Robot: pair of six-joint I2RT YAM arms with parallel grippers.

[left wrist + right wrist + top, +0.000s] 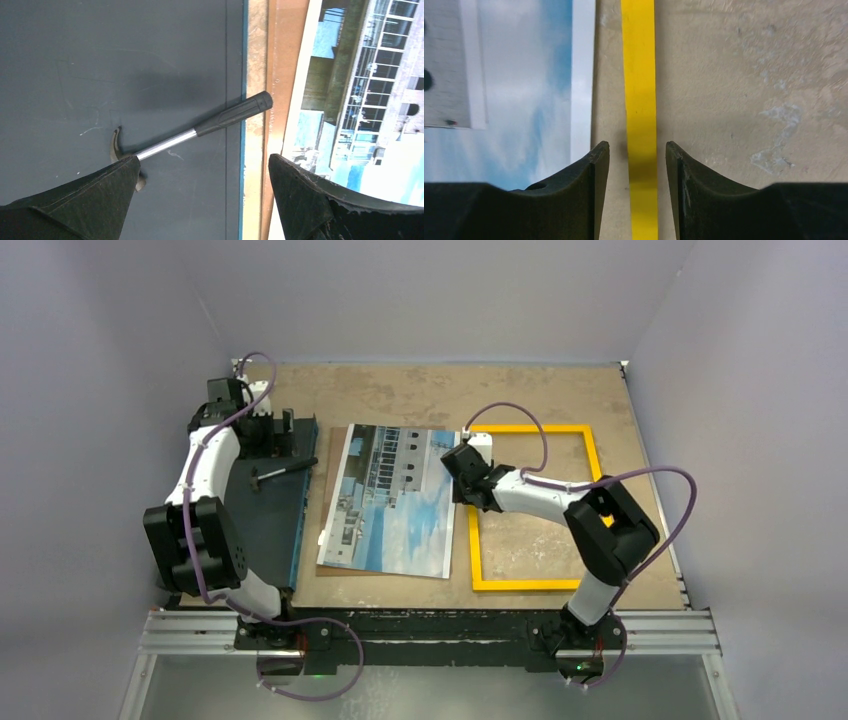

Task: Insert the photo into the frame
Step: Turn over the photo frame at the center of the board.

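My right jaws stand about half open, straddling one rail of the frame point(639, 75) with a sliver of gap on each side, nothing gripped yet. I judge the pinch should land square and low against the surface point(749, 75), clear of the photo point(524, 100), whose white edge lies just outside one finger. My left jaws hang wide, empty.

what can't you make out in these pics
- Right wrist: whether the right gripper touches the frame bar between its jaws; in the top view the arm covers it.
- Left wrist: the hammer head, partly behind a finger of the left gripper.
- Top: the backing board, mostly under the photo.
- Any view: a pane in the frame; only table shows through.
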